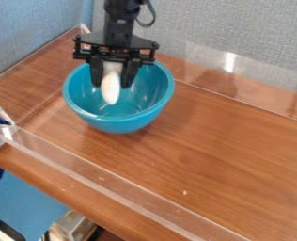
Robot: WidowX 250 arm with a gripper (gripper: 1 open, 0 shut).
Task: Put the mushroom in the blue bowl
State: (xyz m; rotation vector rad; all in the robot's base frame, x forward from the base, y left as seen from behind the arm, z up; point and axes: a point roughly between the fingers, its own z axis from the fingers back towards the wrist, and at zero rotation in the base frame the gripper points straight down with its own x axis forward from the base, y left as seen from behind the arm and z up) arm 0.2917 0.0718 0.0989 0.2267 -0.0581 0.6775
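Presently the black gripper hangs pointing down over the blue bowl, its jaws pinching the mushroom, which hangs upright inside the bowl's mouth, toward the left and rear of the opening, with its lower end above the bowl floor; whether it touches the inner wall cannot be told. Notably the bowl stands on the wooden desk near the back left corner, close to the clear acrylic wall, while bare wood stretches to the right and front up to the transparent front rim.
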